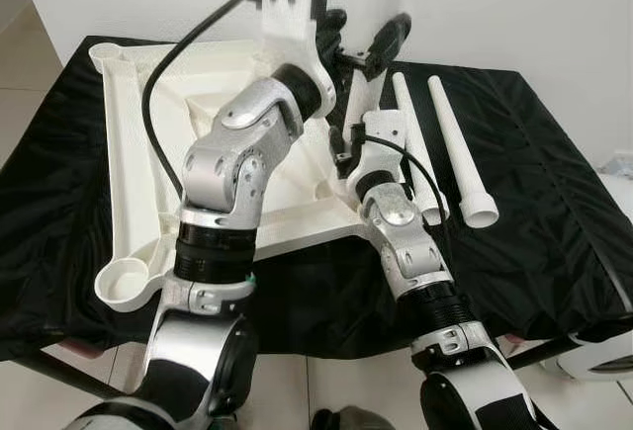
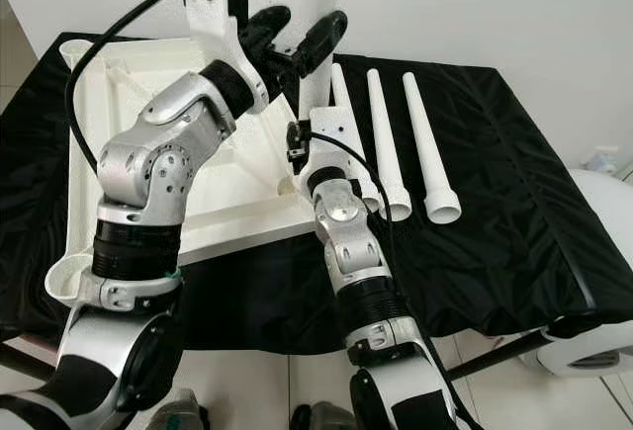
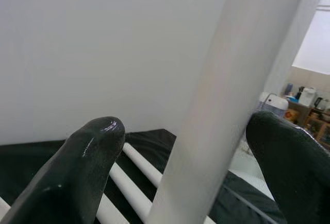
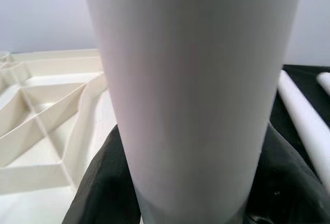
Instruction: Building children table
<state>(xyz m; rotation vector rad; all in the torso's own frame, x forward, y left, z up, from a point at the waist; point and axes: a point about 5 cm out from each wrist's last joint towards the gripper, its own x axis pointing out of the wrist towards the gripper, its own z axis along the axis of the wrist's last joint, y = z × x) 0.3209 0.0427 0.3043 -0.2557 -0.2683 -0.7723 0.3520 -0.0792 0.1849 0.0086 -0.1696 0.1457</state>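
The black-draped work table (image 1: 554, 203) carried the upturned white tabletop (image 1: 129, 153), ribs facing up. Beside it, three spare legs (image 2: 420, 143) lay side by side on the cloth. A fourth leg (image 2: 318, 89) stood upright near the tabletop's right corner, the right gripper (image 4: 180, 203) clamped low around it, the left gripper (image 3: 196, 147) spread open on either side higher up. Picking up the leg seemed underway; next probably called for lifting it higher.

Two silver metal arms with ribbed black joint rings, white plastic wrist housings with small screw holes, black cables looping along each forearm, left gripper (image 2: 297, 40) with long glossy black fingers (image 3: 72, 177), white-and-black upper-arm shells
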